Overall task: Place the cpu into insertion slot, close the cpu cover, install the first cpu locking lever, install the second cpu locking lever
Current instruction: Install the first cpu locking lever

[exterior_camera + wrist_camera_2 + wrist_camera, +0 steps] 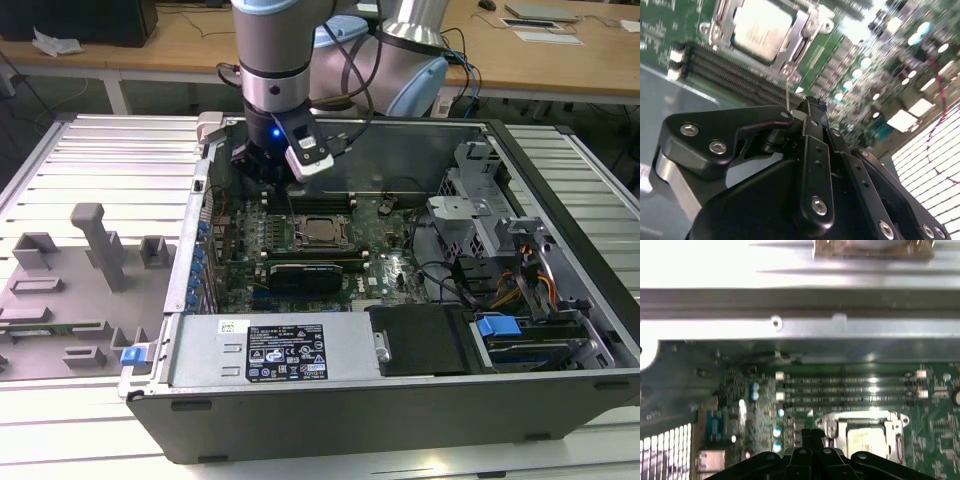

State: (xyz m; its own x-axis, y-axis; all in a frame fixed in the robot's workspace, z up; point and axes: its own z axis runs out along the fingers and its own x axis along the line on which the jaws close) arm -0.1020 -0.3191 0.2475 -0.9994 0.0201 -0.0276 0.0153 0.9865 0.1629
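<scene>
Above the motherboard (395, 265), tool (810, 106) pressed together near the cpu (760, 27); its print illegible

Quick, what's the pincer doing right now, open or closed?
Pincer: closed, near the cpu; it grips nothing.

exterior view from above, wrist views share cpu (760, 29) (865, 440)

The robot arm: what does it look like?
The arm is a silver-grey tube with pale blue joint caps. Black cables loop beside it, a blue light glows at its wrist, and a white box sits there too. The jaws are black linkages with silver screws.
</scene>
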